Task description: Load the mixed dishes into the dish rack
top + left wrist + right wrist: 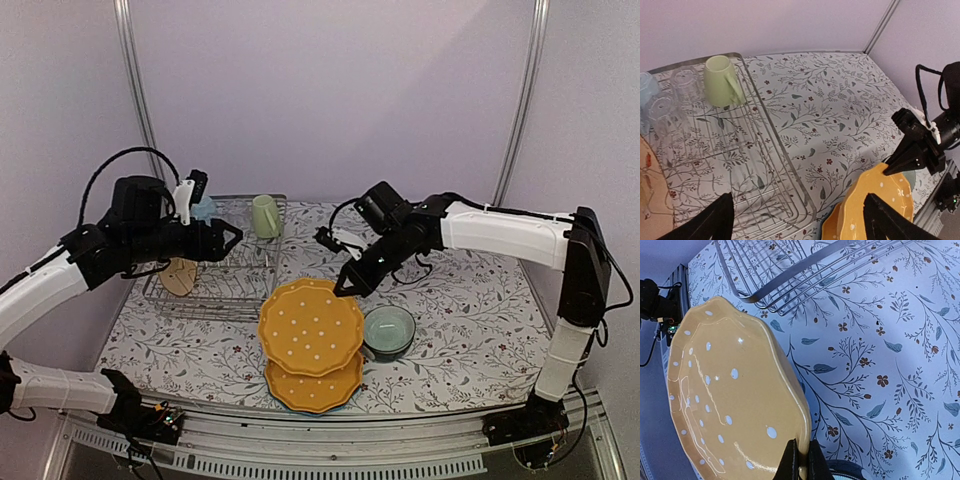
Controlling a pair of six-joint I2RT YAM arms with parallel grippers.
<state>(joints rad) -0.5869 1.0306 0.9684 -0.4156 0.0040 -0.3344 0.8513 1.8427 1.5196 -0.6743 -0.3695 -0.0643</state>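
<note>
**Right end effector pinches yellow plate; left hangs released over the rack**

The right end effector (346, 287) is clenched on the far-right rim of the yellow dotted plate (310, 325). In the right wrist view its two fingers (790, 462) press close together on the scalloped edge. The plate is tilted and sits right of the dish rack (215, 298), near its near-right corner. In the top view it overlaps a second yellow plate (315, 388) lying on the floral surface (470, 310). A teal bowl (388, 331) stands just to the right of both plates.

The left end effector (228, 238) hangs above the rack with its jaws spread wide and nothing between them.

In the rack, the pale yellow-green mug (265, 215) sits upside down at the far-right corner. The light blue mug (203, 208) is at the far left. A clear glass (685, 82) stands between the two mugs. A tan plate (180, 276) leans at the rack's left side.
</note>
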